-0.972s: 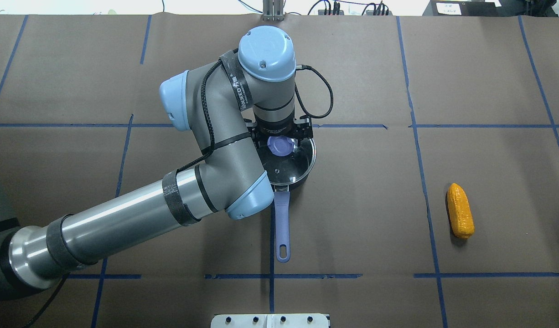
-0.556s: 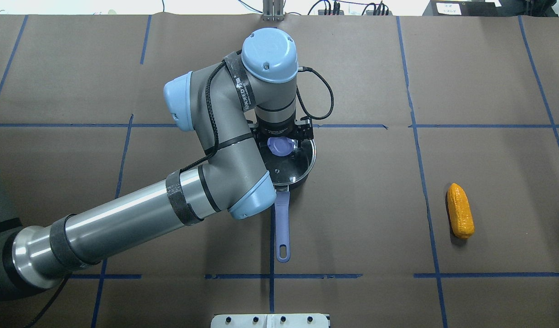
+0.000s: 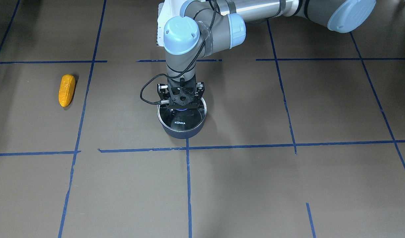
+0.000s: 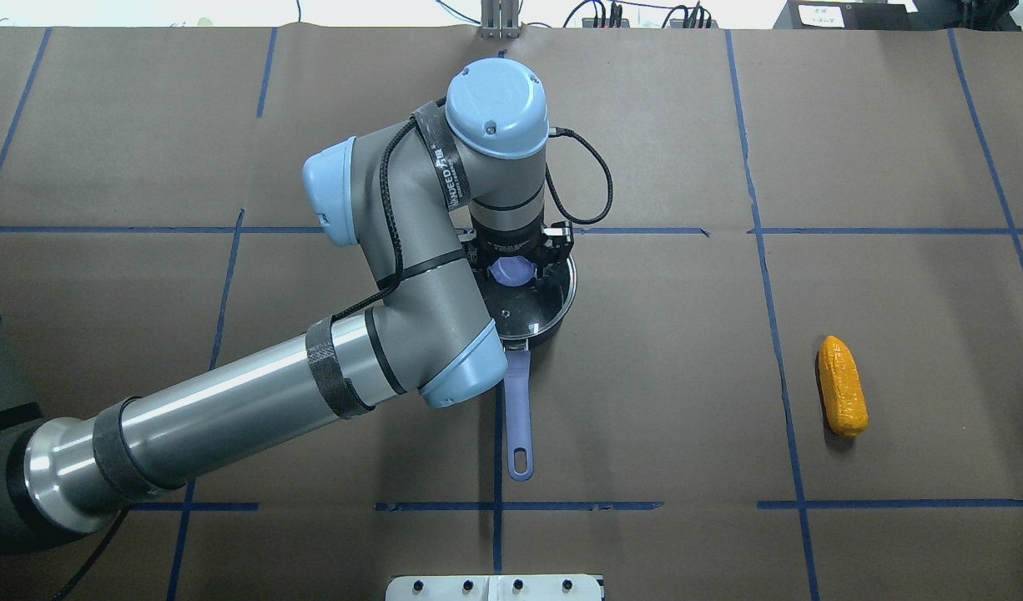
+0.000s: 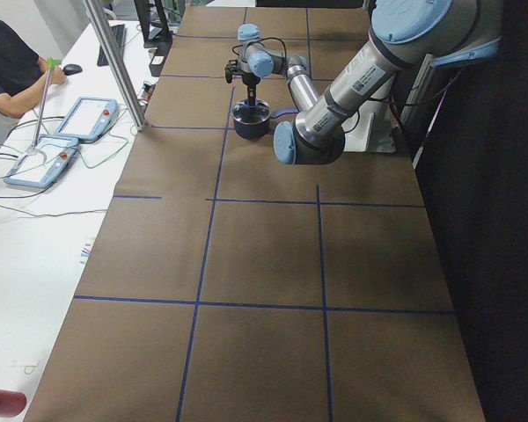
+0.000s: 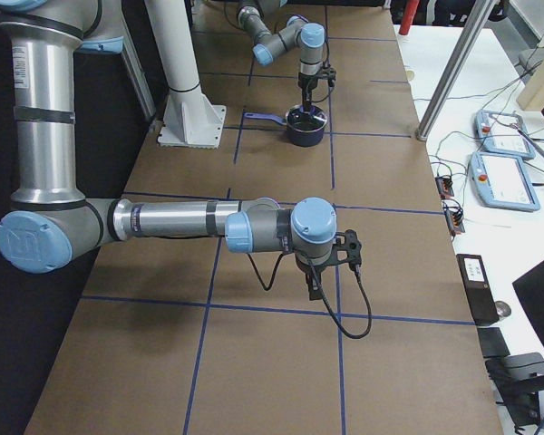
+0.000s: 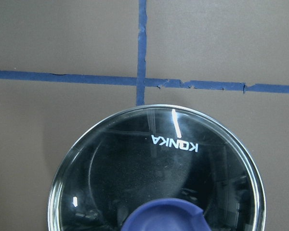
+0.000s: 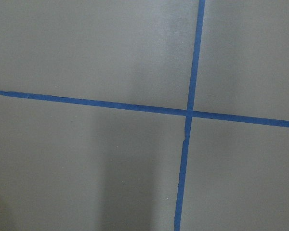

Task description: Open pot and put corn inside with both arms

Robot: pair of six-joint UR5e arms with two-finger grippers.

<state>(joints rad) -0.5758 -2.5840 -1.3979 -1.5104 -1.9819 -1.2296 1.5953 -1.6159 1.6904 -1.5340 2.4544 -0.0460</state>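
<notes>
The pot point(image 4: 559, 315) stands mid-table with its glass KONKA lid point(image 3: 182, 119) on and its purple-blue handle point(image 4: 517, 409) pointing toward the robot. My left gripper point(image 3: 181, 107) hangs straight down over the lid, its fingers closed on the blue knob point(image 4: 513, 271). The left wrist view shows the lid point(image 7: 154, 173) and the knob's top point(image 7: 164, 216). The corn point(image 4: 842, 397) lies alone at the right, but at the left in the front view point(image 3: 66, 90). My right gripper point(image 6: 314, 288) points down over bare table near the corn; I cannot tell whether it is open or shut.
Blue tape lines grid the brown table cover. A white mounting plate point(image 4: 495, 587) sits at the robot's edge. A side table with teach pendants point(image 5: 79, 119), a metal post point(image 5: 114, 61) and a person point(image 5: 9, 66) is beyond the far side.
My left wrist has shifted slightly and lowered, so the gripper now covers more of the blue knob. Pot, lid and corn have not moved.
</notes>
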